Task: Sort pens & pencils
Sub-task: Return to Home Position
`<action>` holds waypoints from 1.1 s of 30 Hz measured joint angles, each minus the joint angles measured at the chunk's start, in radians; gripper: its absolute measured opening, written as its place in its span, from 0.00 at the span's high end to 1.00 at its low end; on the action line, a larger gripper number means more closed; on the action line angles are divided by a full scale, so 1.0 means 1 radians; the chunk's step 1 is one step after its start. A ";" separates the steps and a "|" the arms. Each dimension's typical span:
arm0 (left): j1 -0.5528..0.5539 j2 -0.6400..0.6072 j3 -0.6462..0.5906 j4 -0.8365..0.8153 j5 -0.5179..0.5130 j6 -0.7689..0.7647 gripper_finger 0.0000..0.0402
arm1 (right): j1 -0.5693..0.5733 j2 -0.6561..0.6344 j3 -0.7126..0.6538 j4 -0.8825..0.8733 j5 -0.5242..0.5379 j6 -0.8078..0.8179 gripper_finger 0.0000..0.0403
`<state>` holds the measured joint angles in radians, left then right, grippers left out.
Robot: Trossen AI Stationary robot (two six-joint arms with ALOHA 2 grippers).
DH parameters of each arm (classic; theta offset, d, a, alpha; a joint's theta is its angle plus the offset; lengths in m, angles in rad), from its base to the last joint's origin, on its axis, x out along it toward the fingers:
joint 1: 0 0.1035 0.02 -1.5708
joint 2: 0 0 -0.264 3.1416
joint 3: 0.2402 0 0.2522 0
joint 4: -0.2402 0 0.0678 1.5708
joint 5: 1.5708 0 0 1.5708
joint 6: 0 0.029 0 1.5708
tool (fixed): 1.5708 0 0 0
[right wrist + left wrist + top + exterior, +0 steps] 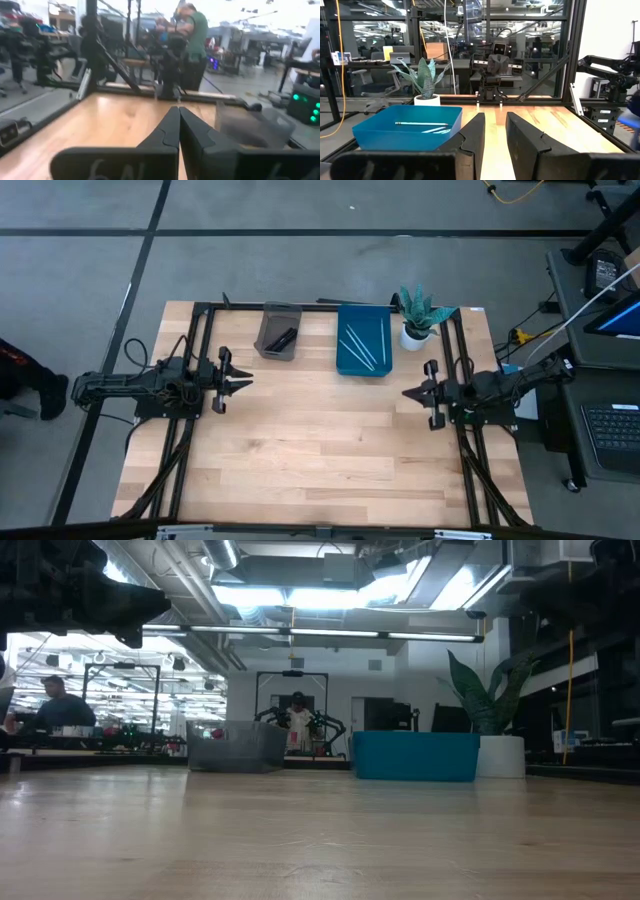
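Pens (283, 337) are sitting in grey bin (266, 311), pencils (356, 346) in blue bin (379, 330), sorting's looking done; left gripper (244, 384) barely parted, right gripper (408, 392) closed, empty.

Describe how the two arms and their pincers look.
The left arm and right arm are dark, slim and jointed, with black cables trailing beside them. The left pincer and right pincer each have two flat black fingers tapering to wedge tips; faint pale marks show on the right one's body.
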<state>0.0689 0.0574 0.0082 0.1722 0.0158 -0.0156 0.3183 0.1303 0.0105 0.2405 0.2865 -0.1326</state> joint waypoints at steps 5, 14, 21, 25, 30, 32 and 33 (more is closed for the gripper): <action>0.000 0.000 0.000 0.000 0.000 0.000 0.82 | 0.000 0.000 0.000 -0.013 -0.001 0.067 0.99; 0.000 0.000 0.000 0.000 0.000 0.000 0.82 | 0.000 0.000 0.000 -0.015 0.001 0.058 0.99; 0.000 0.000 0.000 0.000 0.000 0.000 0.82 | 0.000 0.000 0.000 -0.015 0.001 0.022 0.99; 0.000 0.000 0.000 0.000 0.000 0.000 0.82 | 0.000 0.000 0.000 -0.015 0.001 0.024 0.99; 0.000 0.000 0.000 0.000 0.000 0.000 0.82 | 0.000 0.000 0.000 -0.015 0.001 0.024 0.99; 0.000 0.000 0.000 0.000 0.000 0.000 0.82 | 0.000 0.000 0.000 -0.015 0.001 0.022 0.99; 0.000 0.000 0.000 0.000 0.000 0.000 0.82 | 0.000 0.000 0.000 -0.015 0.001 0.022 0.99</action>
<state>0.0689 0.0574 0.0082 0.1722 0.0158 -0.0155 0.3180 0.1303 0.0105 0.2253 0.2871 -0.1103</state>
